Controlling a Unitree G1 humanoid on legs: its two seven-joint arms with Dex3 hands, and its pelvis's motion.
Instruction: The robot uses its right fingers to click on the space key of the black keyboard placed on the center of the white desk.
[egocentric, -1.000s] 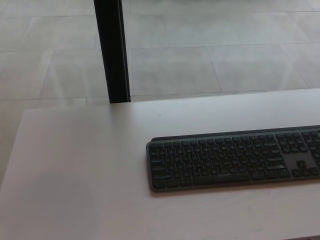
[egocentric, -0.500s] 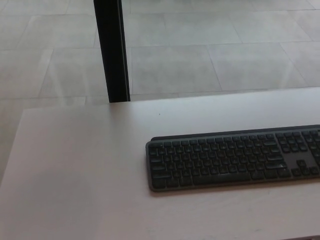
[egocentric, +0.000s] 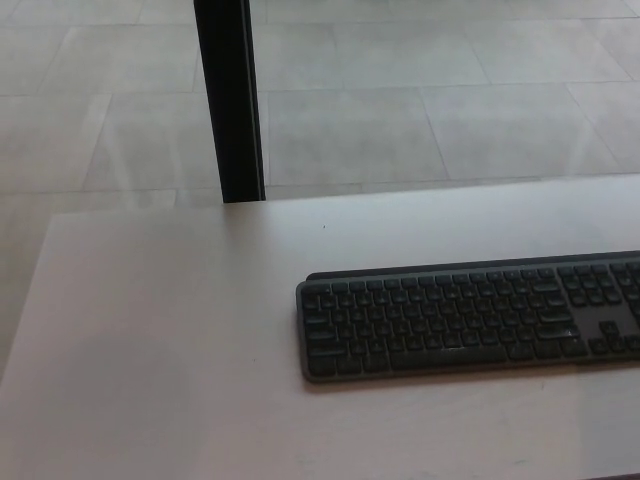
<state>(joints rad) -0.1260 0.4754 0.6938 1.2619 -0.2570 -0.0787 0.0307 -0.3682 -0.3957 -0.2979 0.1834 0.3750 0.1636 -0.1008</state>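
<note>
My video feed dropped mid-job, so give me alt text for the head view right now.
A black keyboard lies on a white desk, right of centre and cut off by the picture's right edge. Neither robot hand is in view. Behind the desk, a black post rises from a grey tiled floor.

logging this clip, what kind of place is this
Probably an office or lab workspace: a black keyboard lies on a white desk, with a pale tiled floor beyond and a black post standing behind the desk. Neither robot hand shows.
</note>
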